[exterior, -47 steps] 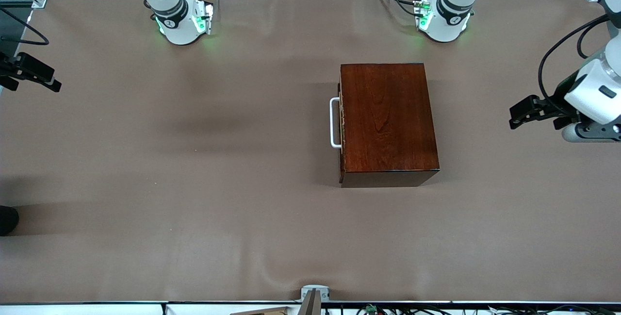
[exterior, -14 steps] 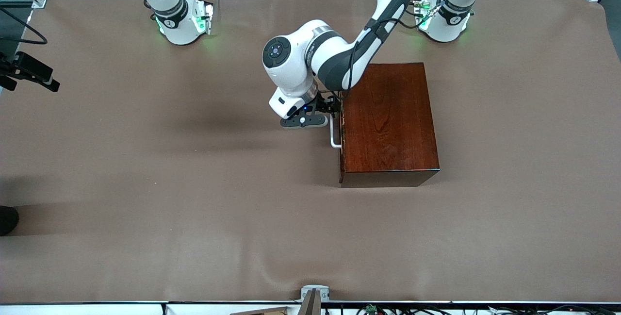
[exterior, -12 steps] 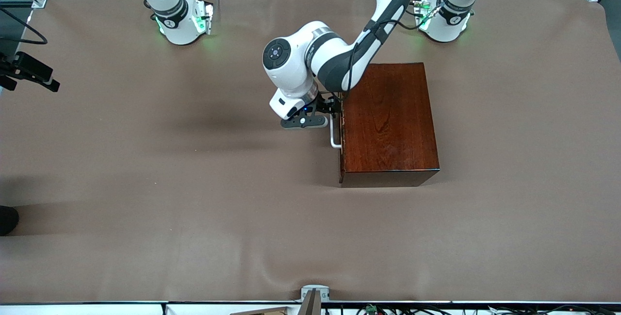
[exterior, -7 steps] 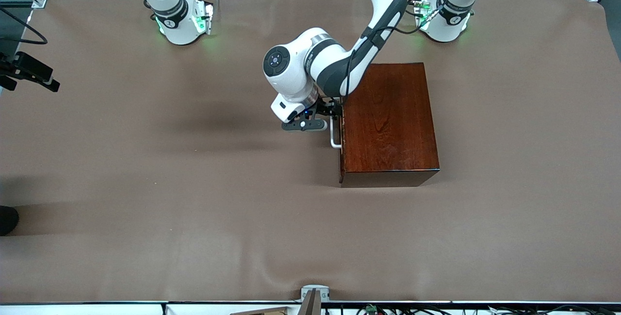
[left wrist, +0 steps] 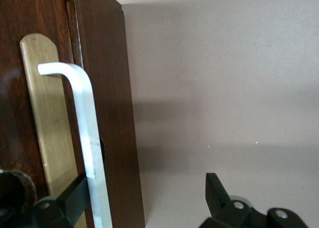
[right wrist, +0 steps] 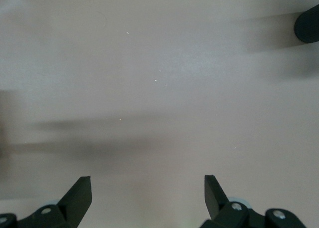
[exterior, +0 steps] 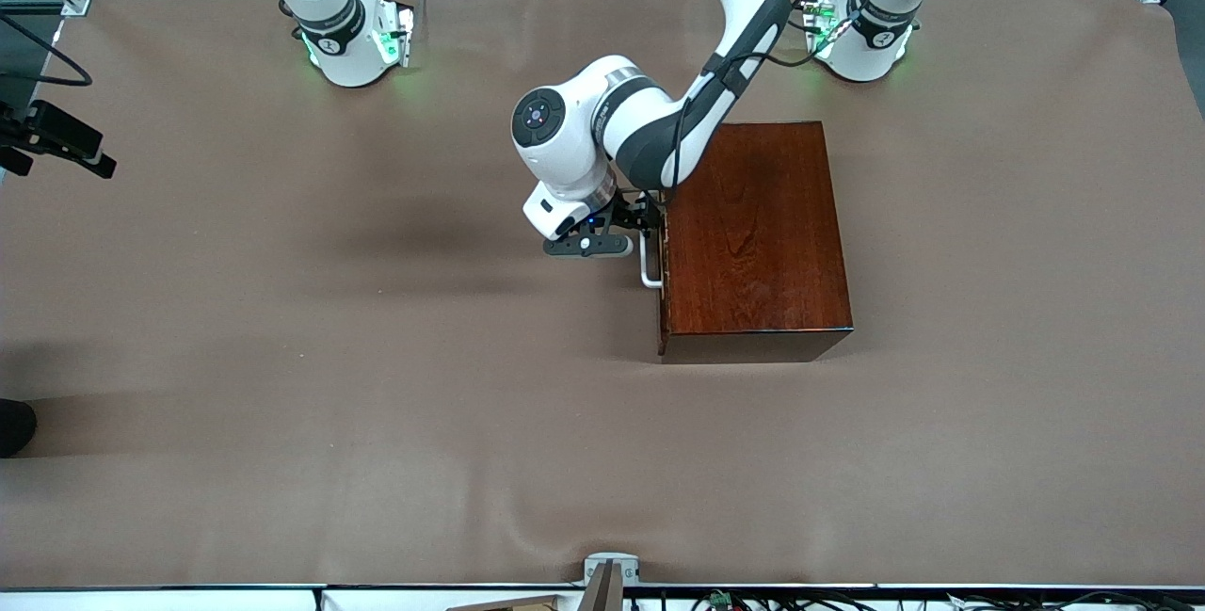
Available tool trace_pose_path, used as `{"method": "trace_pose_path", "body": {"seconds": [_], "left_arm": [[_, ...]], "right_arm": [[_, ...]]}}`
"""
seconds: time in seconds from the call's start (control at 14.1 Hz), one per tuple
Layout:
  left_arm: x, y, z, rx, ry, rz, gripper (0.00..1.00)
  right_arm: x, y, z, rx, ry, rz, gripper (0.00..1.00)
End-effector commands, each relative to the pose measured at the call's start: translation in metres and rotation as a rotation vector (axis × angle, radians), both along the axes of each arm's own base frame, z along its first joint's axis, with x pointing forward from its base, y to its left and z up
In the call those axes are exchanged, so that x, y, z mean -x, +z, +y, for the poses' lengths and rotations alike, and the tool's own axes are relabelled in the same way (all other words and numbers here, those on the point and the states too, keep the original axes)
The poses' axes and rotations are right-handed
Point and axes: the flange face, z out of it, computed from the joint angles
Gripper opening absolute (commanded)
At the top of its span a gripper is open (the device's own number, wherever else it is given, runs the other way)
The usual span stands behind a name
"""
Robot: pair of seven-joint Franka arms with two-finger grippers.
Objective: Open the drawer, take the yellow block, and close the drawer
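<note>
Since the earliest frame the left arm has swung in from its own end of the table and now reaches over the wooden box (exterior: 753, 239) to the box's handle face; over the last second it has barely shifted. The box has not moved.

Left gripper (exterior: 629, 233): low, right at the drawer front, wrist camera facing that face. In the left wrist view the jaws stand wide apart. One finger (left wrist: 70, 200) lies against the white bar handle (left wrist: 84, 138); the other finger (left wrist: 217, 195) hangs over bare cloth, well clear of the box. The handle is not clamped: released, straddling position only.

Drawer (left wrist: 35, 113): fully in, its dark front flush with the box frame. A pale strip runs along the front beneath the handle. In the front view the handle (exterior: 648, 265) shows as a white U on the box face that looks toward the right arm's end of the table.

Yellow block: not visible in any view; cannot tell where it is.

Right gripper (right wrist: 144, 198): released, fingers spread wide, nothing between them, over bare brown tablecloth (exterior: 329, 357). The right arm waits at its own end of the table, far from the box; in the front view its gripper (exterior: 58, 142) shows at the picture's edge.
</note>
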Motion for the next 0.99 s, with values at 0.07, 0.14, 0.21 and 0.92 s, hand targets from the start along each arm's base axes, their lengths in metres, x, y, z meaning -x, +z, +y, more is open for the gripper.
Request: {"method": "trace_pose_path", "body": {"seconds": [0.07,0.14,0.21,0.92], "left_arm": [[-0.008,-0.002,-0.016,0.070,-0.028,-0.064,1.00],[-0.008,-0.001,-0.018,0.088,-0.027,-0.069,1.00],[-0.007,0.000,-0.022,0.106,-0.032,-0.076,1.00],[0.007,-0.005,-0.050,0.257,0.015,-0.048,1.00]], "right_arm": [[0.004,0.006,-0.001,0.011,0.001,-0.010,1.00],[0.004,0.006,-0.002,0.011,-0.001,-0.010,1.00],[0.004,0.006,-0.001,0.011,0.001,-0.010,1.00],[0.003,0.005,0.000,0.011,0.002,-0.008,1.00]]}}
